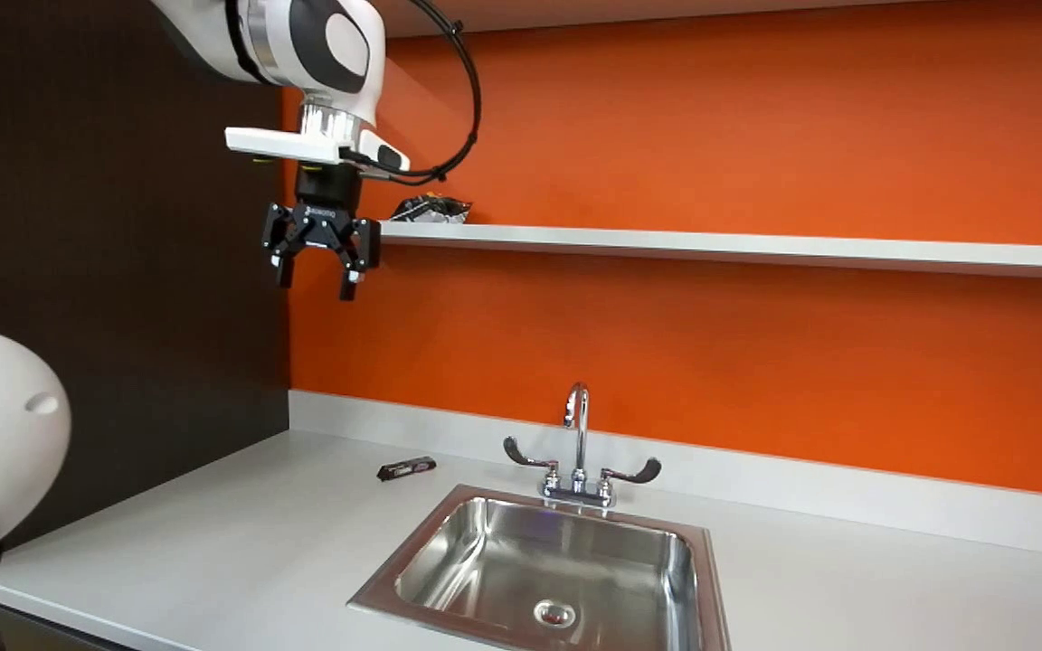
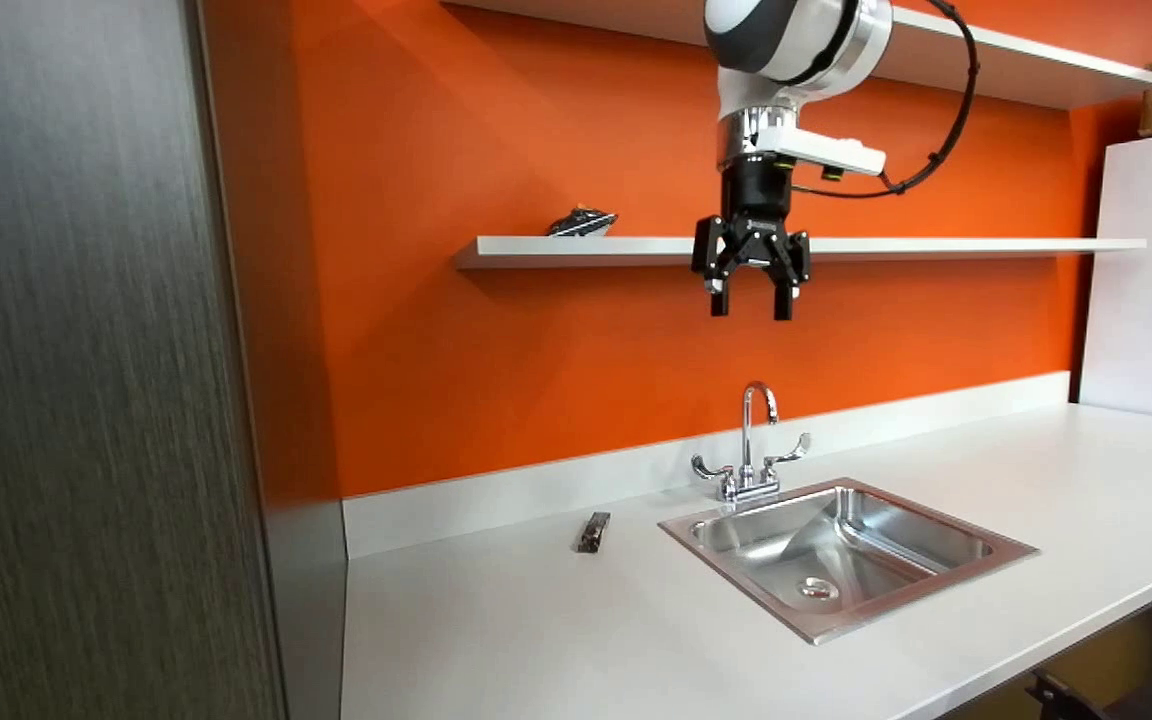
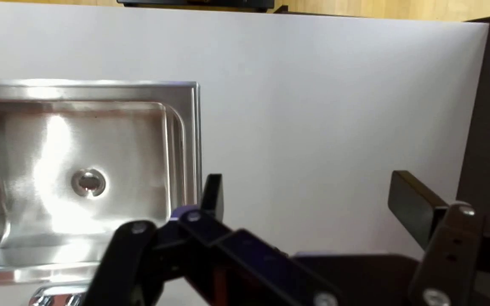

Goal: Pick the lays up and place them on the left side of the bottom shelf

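Lays bag [image 1: 431, 210] lies on the lower shelf [image 1: 756, 244] in an exterior view, to the picture's right of the gripper [image 1: 317, 282] and apart from it. In an exterior view, the bag [image 2: 583, 224] rests near the shelf's picture-left end, with the gripper [image 2: 751, 304] well to its right, in front of the shelf. In the wrist view, the fingers [image 3: 411, 206] stand wide apart, grasping nothing, white countertop [image 3: 313, 127] between them and the sink [image 3: 191, 148] at picture left.
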Tool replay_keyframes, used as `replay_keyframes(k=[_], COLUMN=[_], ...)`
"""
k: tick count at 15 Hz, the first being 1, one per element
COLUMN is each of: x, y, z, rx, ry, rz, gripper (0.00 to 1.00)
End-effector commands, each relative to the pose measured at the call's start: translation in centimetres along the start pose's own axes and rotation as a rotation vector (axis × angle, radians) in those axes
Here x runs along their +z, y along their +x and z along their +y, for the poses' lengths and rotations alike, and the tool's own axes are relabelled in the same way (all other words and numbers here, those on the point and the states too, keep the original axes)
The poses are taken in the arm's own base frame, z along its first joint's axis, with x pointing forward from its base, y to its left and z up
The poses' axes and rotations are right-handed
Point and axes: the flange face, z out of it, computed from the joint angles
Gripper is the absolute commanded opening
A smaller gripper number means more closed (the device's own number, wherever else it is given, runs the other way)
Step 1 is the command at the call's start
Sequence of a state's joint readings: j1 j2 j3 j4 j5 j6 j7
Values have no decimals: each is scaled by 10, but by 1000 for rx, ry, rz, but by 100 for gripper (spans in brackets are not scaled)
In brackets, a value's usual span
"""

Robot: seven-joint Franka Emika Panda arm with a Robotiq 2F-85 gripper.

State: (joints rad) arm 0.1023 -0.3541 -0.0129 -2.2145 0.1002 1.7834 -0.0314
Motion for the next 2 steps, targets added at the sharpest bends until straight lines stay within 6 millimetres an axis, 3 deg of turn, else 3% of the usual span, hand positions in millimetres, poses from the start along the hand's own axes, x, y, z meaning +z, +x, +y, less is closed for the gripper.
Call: replay_keyframes(k=[1,2], x=[7,11], y=[-6,-10], z=[3,5], rx=[7,11], ry=[0,1], rz=[-14,-21], gripper=[100,100])
